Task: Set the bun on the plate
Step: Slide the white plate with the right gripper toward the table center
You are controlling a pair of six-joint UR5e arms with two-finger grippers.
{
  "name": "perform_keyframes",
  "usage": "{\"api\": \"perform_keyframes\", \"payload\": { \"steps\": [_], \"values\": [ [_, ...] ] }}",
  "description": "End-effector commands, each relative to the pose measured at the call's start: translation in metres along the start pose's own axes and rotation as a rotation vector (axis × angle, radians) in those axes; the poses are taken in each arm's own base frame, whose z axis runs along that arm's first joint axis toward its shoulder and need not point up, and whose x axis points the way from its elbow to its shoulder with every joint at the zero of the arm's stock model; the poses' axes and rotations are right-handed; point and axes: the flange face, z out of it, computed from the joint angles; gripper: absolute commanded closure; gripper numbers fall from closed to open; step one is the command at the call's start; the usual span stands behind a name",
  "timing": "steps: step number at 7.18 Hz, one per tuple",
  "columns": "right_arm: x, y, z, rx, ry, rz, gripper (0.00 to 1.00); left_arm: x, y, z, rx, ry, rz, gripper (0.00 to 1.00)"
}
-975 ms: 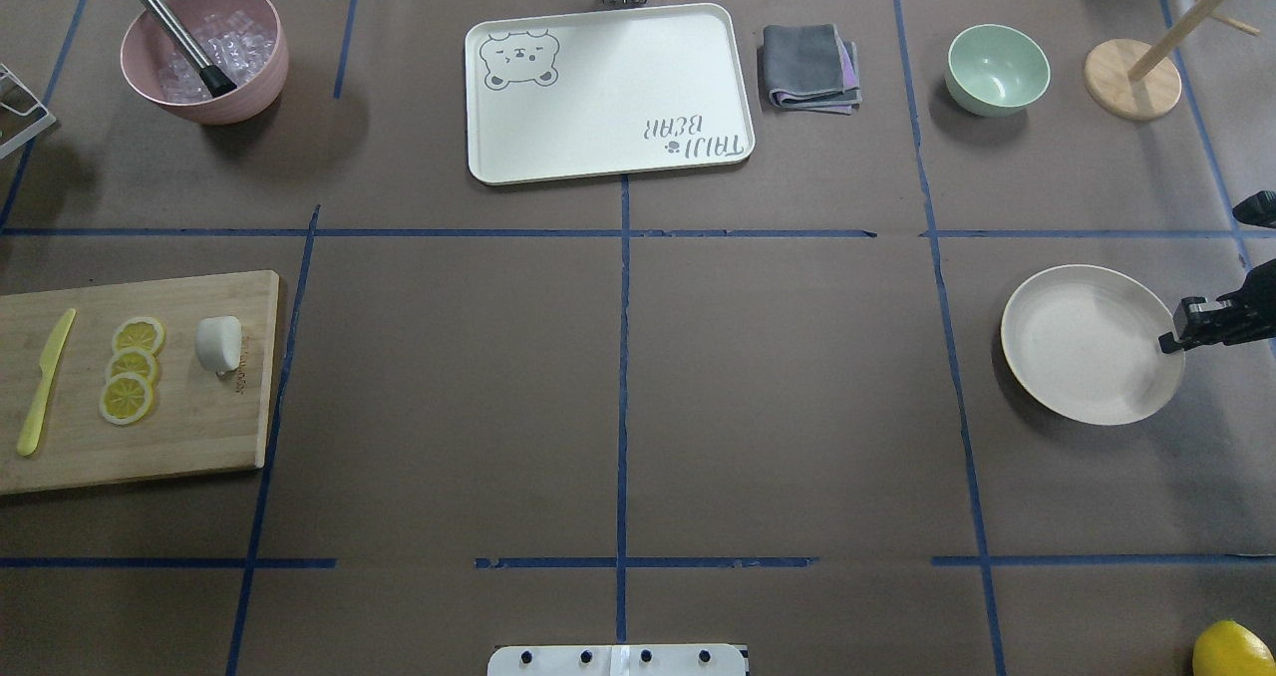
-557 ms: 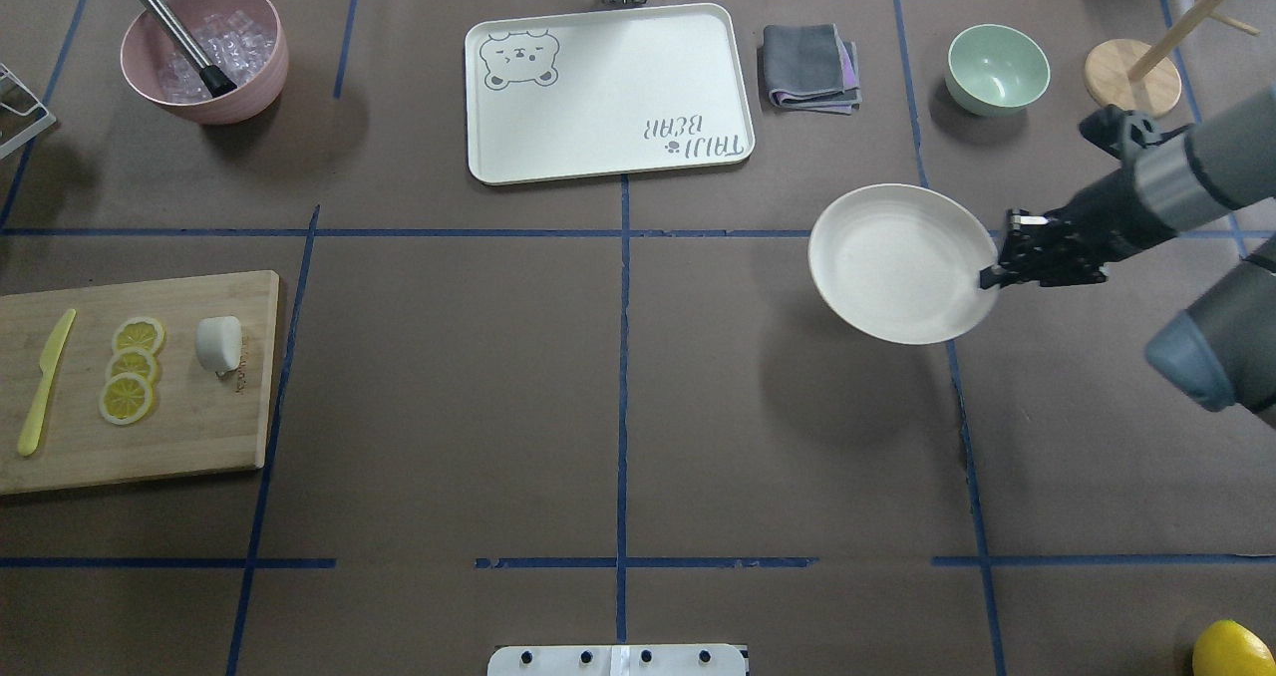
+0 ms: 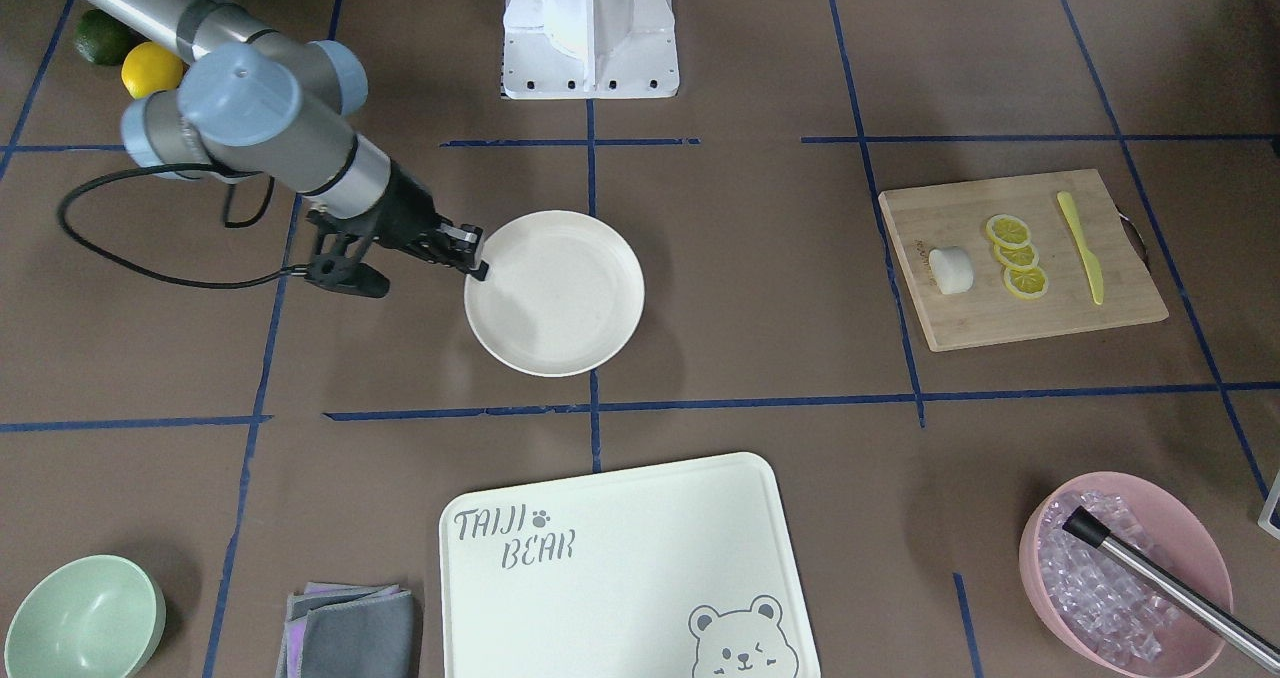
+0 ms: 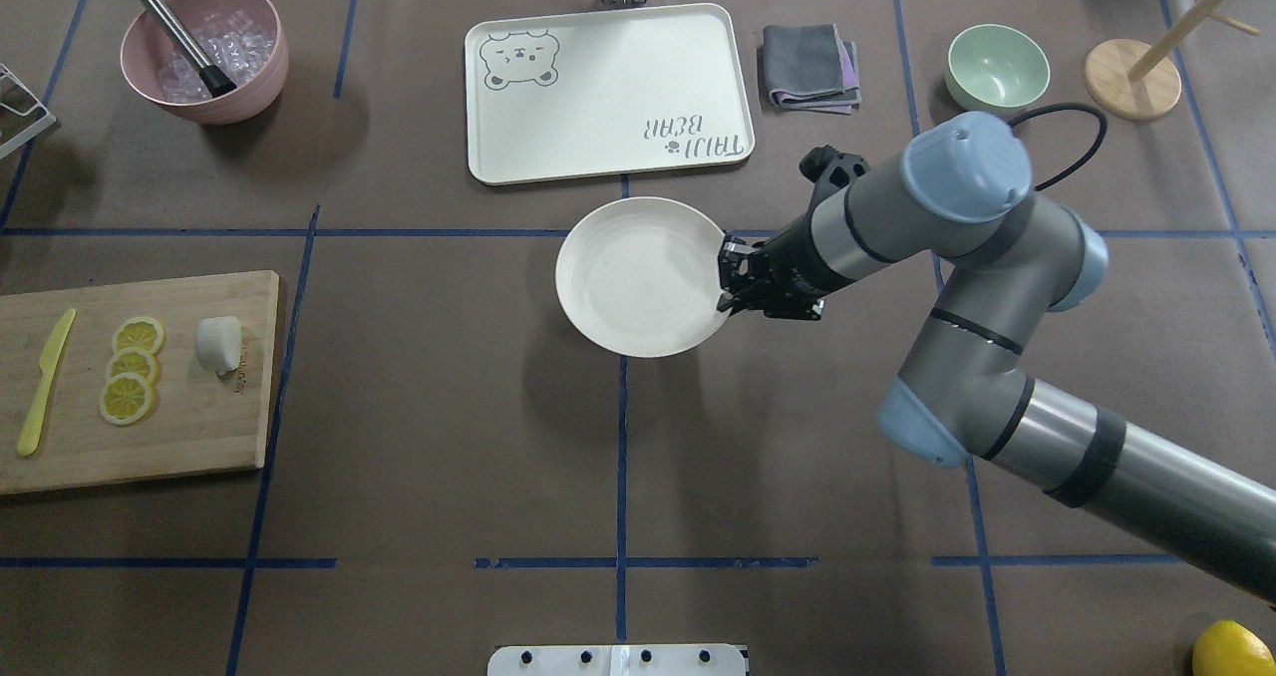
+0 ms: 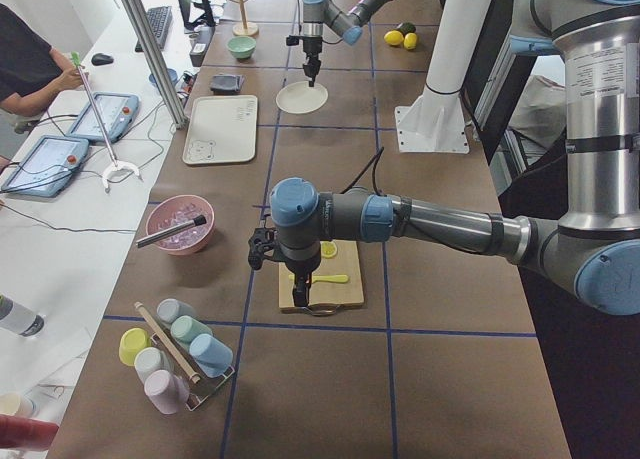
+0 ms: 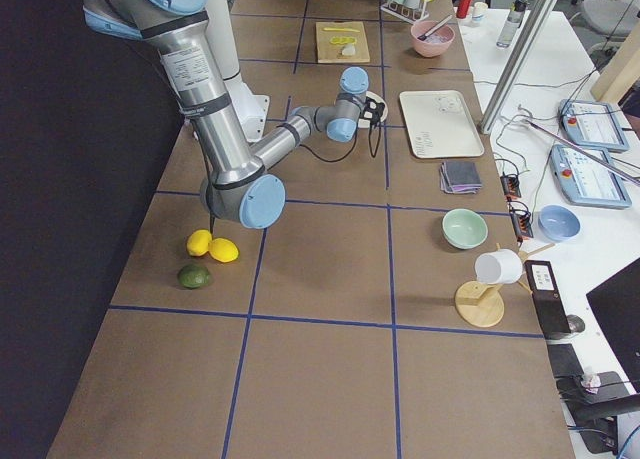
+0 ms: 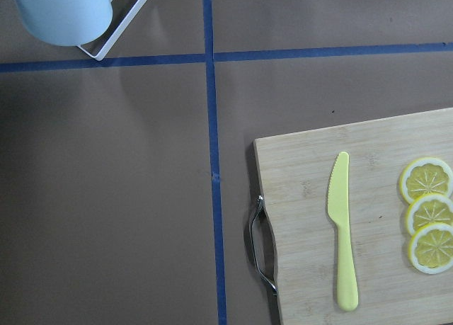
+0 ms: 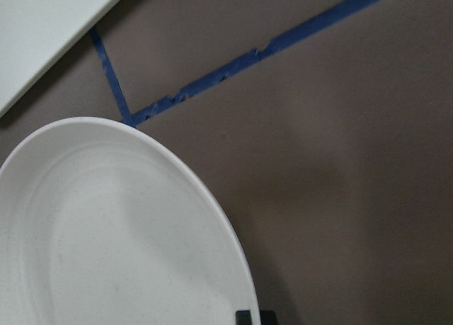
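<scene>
One plate [image 4: 638, 277] is pinched at its rim by the right gripper [image 4: 726, 279], whose jaws are clamped on the edge that faces away from the robot's left. The plate is held up above the worktop, just on the robot's side of the tray [image 4: 608, 98] and close to the tray's near edge without touching it. It has nothing on it. In the wrist view a corner of the tray shows beyond the plate's rim, with brown worktop [image 4: 449, 437] and blue tape between them.

The bun [image 4: 218, 343] is well apart from the tray, off toward the robot's left and nearer the robot. It rests on a wooden board [image 4: 179, 437], at the end of the board that lies toward the tray. Three lemon slices [image 4: 133, 369] lie in a row just beside the bun, on its side away from the tray, and a yellow knife [image 4: 45, 382] lies past them.

The left gripper [image 5: 303, 297] shows only in the view from the table's left end, where it appears in front of the board; whether its jaws are apart or together I cannot tell.
</scene>
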Motion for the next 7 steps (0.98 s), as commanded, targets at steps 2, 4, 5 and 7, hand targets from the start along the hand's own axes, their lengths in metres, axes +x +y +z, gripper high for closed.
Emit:
{"api": "perform_keyframes", "payload": {
  "steps": [2,4,5,7],
  "values": [
    [0.000,0.035,0.051,0.045,0.030,0.001,0.97,0.003,0.000,-0.003,0.006,0.000,0.006,0.00],
    [0.005,0.035,0.052,0.043,0.036,0.000,0.37,0.015,-0.005,-0.013,0.025,0.001,0.026,0.00],
    [0.001,0.032,0.044,0.053,0.037,0.007,0.01,0.017,-0.002,-0.013,0.029,0.001,0.036,0.00],
    [-0.003,-0.002,-0.037,0.104,0.079,0.076,0.00,0.059,0.022,-0.033,0.060,0.098,0.108,0.00]
  ]
}}
